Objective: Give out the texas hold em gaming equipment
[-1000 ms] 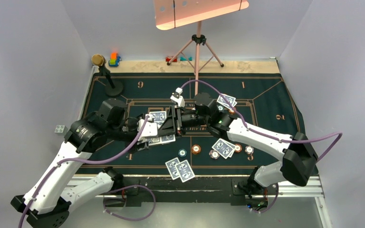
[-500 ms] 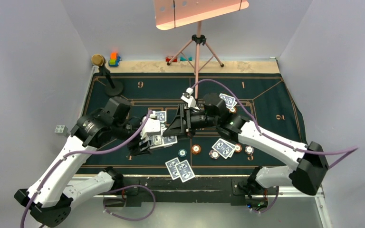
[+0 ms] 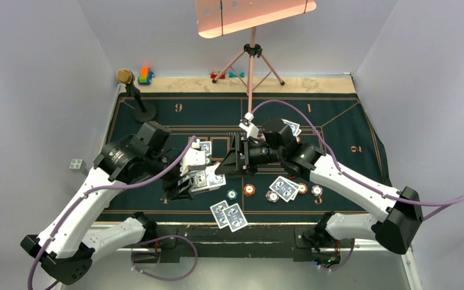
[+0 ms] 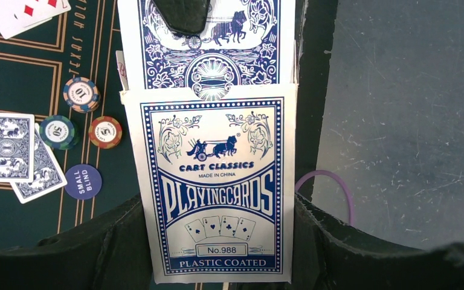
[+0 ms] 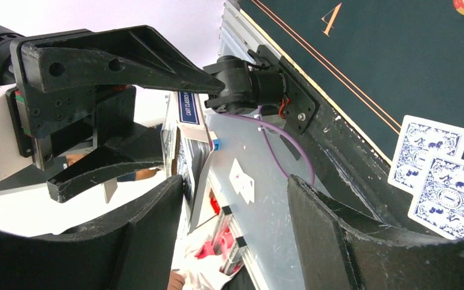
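Right end effector (image 5: pixel 232 193) shifted right, jaws apart | left end effector (image 4: pixel 217 208) clamps glossy rectangular card box (image 4: pixel 211 163)

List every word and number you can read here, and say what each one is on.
"CART CLASSICS": card box
"MADE IN CHINA": same box
"PLAYINGCARDS": same box
"No.988": same box
"PLASTIC COATED": same box
"SMALL BLIND": dark blue disc
"10": blue-and-orange chip
"5": orange-and-green chip
"9", "1", "2": mat
Sideways gold lettering on the mat, left wrist view: cropped, not clearly readable.
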You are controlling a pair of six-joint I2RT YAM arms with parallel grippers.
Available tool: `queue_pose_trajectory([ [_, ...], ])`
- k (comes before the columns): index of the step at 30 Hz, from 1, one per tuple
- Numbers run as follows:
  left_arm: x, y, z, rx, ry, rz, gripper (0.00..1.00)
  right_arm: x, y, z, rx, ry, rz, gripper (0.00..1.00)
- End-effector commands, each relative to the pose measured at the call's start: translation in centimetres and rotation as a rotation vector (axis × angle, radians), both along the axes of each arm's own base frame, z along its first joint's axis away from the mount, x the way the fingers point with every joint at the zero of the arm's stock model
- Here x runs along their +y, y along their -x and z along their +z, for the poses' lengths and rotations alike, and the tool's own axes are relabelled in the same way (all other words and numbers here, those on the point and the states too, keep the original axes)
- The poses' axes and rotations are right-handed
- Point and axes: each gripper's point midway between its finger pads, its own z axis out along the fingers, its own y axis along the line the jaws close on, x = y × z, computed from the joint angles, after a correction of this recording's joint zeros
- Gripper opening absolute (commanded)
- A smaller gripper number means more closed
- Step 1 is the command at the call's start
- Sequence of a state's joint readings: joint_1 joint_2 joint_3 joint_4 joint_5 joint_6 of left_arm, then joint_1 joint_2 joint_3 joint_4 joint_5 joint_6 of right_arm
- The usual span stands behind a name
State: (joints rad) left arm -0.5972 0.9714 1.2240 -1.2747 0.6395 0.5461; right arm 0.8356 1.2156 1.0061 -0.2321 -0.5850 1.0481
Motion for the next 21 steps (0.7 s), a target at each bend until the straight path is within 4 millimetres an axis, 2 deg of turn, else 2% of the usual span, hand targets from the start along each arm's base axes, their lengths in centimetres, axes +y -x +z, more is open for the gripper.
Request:
queue_pose_trajectory([
  [1, -0.8, -0.2, 1.8, -0.019, 0.056, -0.005, 0.60, 0.2, -0.3, 1.5, -0.049, -0.019, 0.007, 0.66],
  [7, -0.7, -0.7, 1.2, -0.019, 0.027, 0.006, 0.60, 0.0, 0.2, 1.6, -0.037, -0.034, 0.010, 0.59],
  [15, -0.5, -1.5, 0.7, -0.027, -0.014, 0.023, 0.59, 1.1, 0.1, 2.7, -0.026, -0.102, 0.036, 0.60],
  [21, -0.4, -2.0, 1.3, -0.049, -0.015, 0.041, 0.59, 1.7, 0.3, 2.0, -0.003, -0.102, 0.059, 0.60],
])
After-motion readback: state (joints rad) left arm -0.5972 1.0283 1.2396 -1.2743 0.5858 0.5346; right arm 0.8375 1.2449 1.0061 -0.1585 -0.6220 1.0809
